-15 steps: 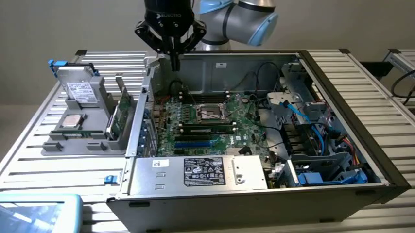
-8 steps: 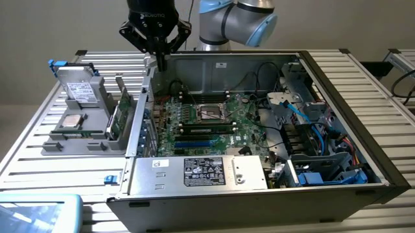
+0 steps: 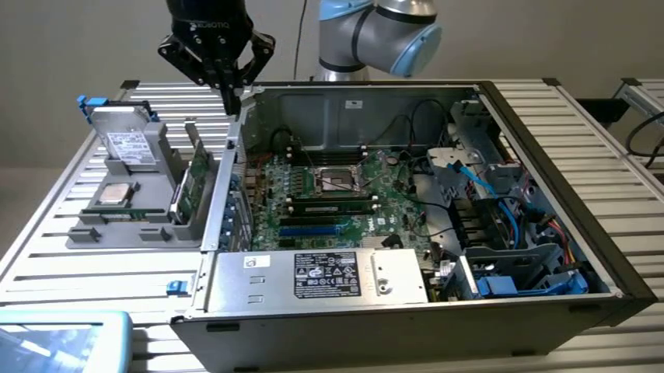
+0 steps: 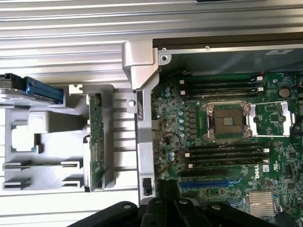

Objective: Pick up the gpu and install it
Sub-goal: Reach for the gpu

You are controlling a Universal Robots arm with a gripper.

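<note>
A ribbed metal table point(image 3: 62, 264) carries an open computer case point(image 3: 415, 334) and, toward its edge on the exterior view's left, a grey holder point(image 3: 104, 233). The gpu point(image 3: 194, 183) stands on edge in that holder, a thin green board. Farther back, the tool point(image 3: 230, 95) hangs empty, tips pressed together, before a plain wall point(image 3: 83, 39)

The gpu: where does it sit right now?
In the exterior view the gpu stands on edge in the grey holder at that view's left, beside the open computer case.
</note>
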